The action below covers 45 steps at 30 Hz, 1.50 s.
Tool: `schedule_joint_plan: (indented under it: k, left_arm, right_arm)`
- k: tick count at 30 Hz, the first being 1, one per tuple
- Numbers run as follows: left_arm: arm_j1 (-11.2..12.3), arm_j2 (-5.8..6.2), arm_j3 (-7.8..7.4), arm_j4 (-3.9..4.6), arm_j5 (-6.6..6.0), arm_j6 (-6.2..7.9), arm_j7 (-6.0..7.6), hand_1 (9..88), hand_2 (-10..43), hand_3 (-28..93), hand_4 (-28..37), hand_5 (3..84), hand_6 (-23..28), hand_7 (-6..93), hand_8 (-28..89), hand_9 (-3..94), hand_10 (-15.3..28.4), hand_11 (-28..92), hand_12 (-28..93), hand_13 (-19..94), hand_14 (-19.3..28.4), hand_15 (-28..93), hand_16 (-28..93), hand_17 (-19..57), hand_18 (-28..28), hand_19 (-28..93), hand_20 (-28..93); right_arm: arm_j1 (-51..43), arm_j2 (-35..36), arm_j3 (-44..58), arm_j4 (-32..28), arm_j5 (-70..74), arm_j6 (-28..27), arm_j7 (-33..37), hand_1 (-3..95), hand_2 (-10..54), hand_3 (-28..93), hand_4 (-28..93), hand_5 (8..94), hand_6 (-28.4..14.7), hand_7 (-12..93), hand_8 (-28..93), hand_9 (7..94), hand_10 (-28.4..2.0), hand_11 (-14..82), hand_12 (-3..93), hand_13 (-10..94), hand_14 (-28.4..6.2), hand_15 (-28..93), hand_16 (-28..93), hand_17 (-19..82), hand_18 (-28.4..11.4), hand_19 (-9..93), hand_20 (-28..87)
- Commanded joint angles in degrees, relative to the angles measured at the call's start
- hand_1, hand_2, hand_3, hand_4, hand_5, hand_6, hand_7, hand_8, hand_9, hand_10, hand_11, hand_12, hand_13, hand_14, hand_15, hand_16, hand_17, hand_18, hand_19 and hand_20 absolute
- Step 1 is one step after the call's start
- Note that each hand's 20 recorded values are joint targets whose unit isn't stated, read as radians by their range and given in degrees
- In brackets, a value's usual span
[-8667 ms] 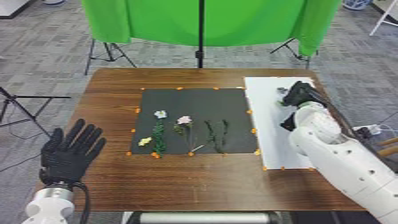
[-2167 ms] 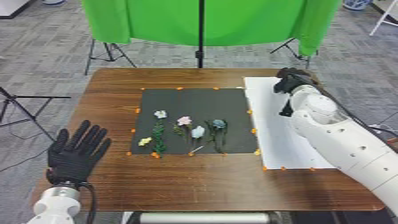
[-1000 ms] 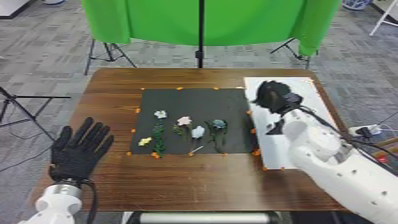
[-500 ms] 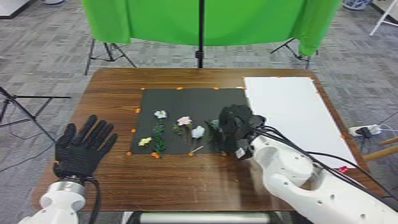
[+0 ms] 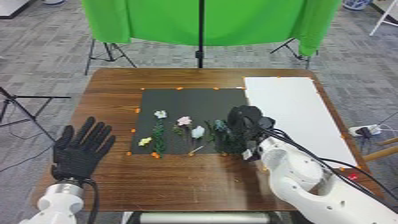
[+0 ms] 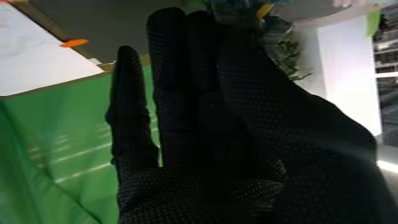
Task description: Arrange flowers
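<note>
Though slender, one leafy stem (dark mat beneath).

head view: bright, fairly even light | soft shadow on tabletop near right robot hand | white sheet beside that hand very bright | right wrist view: strong contrast, palm nearly black, glove weave faintly lit | pale streaks on green cloth beside hand, white glare beyond glove edge

White arms | black cables | black gloves, seemingly mesh-textured
</note>
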Motion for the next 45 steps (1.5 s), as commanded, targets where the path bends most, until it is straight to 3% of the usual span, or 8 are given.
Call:
schedule_joint_plan:
  k: [1, 10, 19, 23, 35, 37, 42, 45]
  left_arm:
    - [1.40, -0.22, -0.47, -0.42, -0.10, -0.21, 0.36, 27.6, 14.2, 72, -28.3, 44.4, 10.0, 12.2, -8, 37.2, 16.0, 18, 13, 28, 15.1, 31, -5, -5.0, 13.0, 27, 14]
    - [1.57, -0.28, -0.81, -0.49, -0.15, 0.12, 0.17, 27.6, 14.2, 72, -28.3, 44.4, 10.0, 12.1, -8, 37.2, 16.0, 18, 13, 28, 15.2, 31, -5, -5.0, 12.9, 27, 14]
    - [2.03, -0.24, -1.16, -0.77, -0.30, 0.19, 0.50, 27.7, 13.5, 72, -28.3, 44.3, 10.0, 12.2, -8, 37.2, 16.0, 18, 13, 28, 15.2, 31, -5, -4.9, 12.9, 27, 14]
    - [1.59, -0.26, -1.33, -0.62, -0.04, -0.17, 0.74, 27.8, 13.1, 72, -28.3, 44.3, 9.9, 12.3, -8, 37.1, 16.0, 18, 13, 28, 15.2, 31, -5, -4.9, 12.9, 27, 14]
    - [-0.12, 0.31, -3.36, -0.66, 3.98, -0.92, 3.00, 26.2, 14.0, 72, -28.3, 44.6, 10.4, 10.5, -8, 37.6, 15.7, 16, 12, 29, 14.4, 27, -5, -4.3, 12.7, 25, 13]
    - [-0.07, 0.33, -3.87, -0.79, 4.11, -1.43, 3.84, 26.0, 13.9, 72, -28.3, 44.7, 10.5, 10.2, -8, 37.8, 15.6, 16, 12, 29, 14.4, 27, -5, -4.3, 12.7, 25, 13]
    - [0.42, 0.55, -3.77, -0.58, 3.05, -6.03, 7.61, 22.9, 11.6, 74, -28.3, 42.9, 8.9, 8.4, -7, 36.4, 14.5, 13, 10, 28, 12.6, 20, -5, -3.7, 12.6, 23, 13]
    - [0.53, 0.40, -3.62, -0.47, 2.91, -7.30, 7.98, 21.6, 9.7, 75, -28.3, 41.1, 8.0, 6.4, -7, 34.7, 13.5, 10, 10, 26, 11.1, 16, -5, -2.9, 12.1, 19, 13]
  right_arm:
    - [-0.57, 0.68, 0.37, -0.31, 0.04, -4.23, 1.64, 61.5, -6.8, 69, -28, 70.4, -1.5, 21, -1, 78.2, -11.0, 7.3, 33.6, 65, -7.6, 24, 34, 26, -17.5, 56, 22]
    - [-2.40, 2.02, 2.62, -2.68, 1.19, -3.41, 2.49, 56.9, -9.5, 74, -28, 62.4, -2.1, 17, -13, 66.5, -14.2, 18.7, 17.0, 63, -9.3, 29, 29, 24, -18.8, 60, 18]
    - [-4.13, 2.32, 5.32, -4.86, 1.97, -4.29, 2.50, 50.4, -9.5, 78, -28, 61.4, -4.5, 14, -12, 65.1, -14.9, 18.6, 15.6, 61, -11.6, 35, 17, 23, -19.8, 61, 16]
    - [-5.49, 1.48, 9.35, -5.11, 4.83, 0.55, 2.61, 45.7, -9.5, 77, -28, 59.8, -4.9, 13, -12, 63.2, -15.8, 17.4, 15.2, 60, -12.2, 34, 17, 23, -20.1, 61, 16]
    - [-16.64, -7.78, 38.93, -6.45, 67.76, 1.80, -13.40, 28.2, 6.6, 77, -26, 48.9, -5.1, 13, -11, 47.3, -16.4, 10.0, 13.4, 42, -16.5, 17, 19, 15, -18.4, 42, 15]
    - [-18.30, -9.92, 41.08, -6.55, 72.78, 1.24, -16.82, 26.0, 7.3, 77, -26, 50.0, -4.8, 14, -11, 47.6, -16.1, 9.9, 13.6, 41, -16.3, 16, 20, 15, -18.1, 40, 16]
    - [-24.31, -14.07, 46.38, -9.06, 78.23, -2.67, -17.93, 21.7, 8.5, 76, -26, 45.7, -4.0, 12, -10, 43.4, -14.1, 5.6, 13.5, 36, -16.0, 10, 22, 13, -17.5, 30, 18]
    - [-27.21, -15.46, 48.34, -10.15, 79.23, -3.18, -18.40, 20.9, 8.6, 75, -26, 45.4, -4.2, 11, -10, 42.6, -14.3, 5.0, 13.6, 34, -16.1, 9, 22, 13, -17.6, 29, 18]
